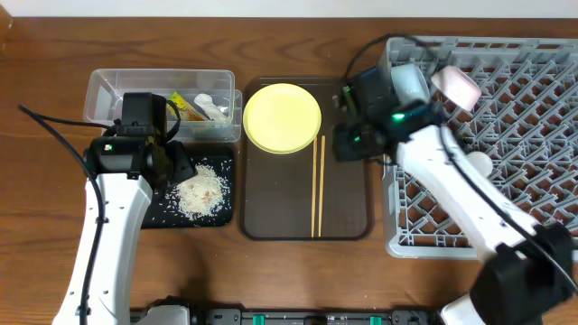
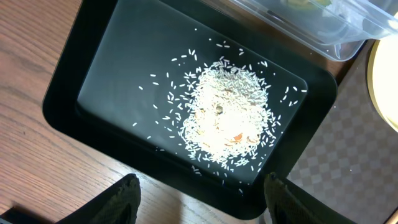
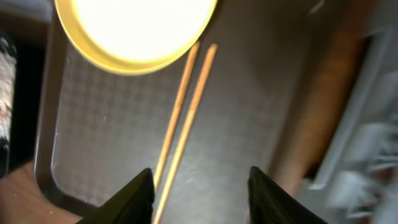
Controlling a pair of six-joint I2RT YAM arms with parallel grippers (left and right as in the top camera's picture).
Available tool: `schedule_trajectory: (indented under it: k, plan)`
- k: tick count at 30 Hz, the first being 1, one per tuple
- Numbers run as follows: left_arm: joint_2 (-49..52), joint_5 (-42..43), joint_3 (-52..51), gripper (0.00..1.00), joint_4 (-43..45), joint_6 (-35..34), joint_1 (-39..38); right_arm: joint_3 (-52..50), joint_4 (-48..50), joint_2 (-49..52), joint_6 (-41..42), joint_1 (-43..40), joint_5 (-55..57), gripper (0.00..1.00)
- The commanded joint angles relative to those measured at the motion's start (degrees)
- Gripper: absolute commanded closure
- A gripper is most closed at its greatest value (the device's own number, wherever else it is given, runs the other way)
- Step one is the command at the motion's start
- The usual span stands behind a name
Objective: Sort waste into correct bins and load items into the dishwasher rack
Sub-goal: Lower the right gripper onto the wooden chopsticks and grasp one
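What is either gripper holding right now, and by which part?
Nothing. The left gripper is open above the rice, and the right gripper is open above the chopsticks.

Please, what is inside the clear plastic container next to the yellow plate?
Inside the clear container I can see a green-yellow wrapper and crumpled white paper. The left arm covers its middle, so anything lying there is hidden.
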Motion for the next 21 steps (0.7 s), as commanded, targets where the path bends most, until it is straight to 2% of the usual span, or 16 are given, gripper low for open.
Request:
schedule_trajectory:
  k: [1,5,13,21]
  plan:
    - [-0.61,-0.28,0.24,0.34,-0.17,-0.31,0.24,-0.87,-0.09,4.96,5.05,3.02,1.77,0.58]
    - [-0.61,-0.28,0.24,0.33,-0.17,-0.31,0.24,-0.90,-0.28,10.97,8.96,4.61,2.86,0.60]
    - [-0.61,-0.28,0.24,0.34,-0.17,-0.31,0.24,-0.90,1.20,20.63,10.25,6.01,2.27,0.61]
    - [-0.61,-0.28,0.24,0.33,-0.17,-0.31,0.24,-0.79,1.62,22.23,11.47,6.16,2.49,0.61]
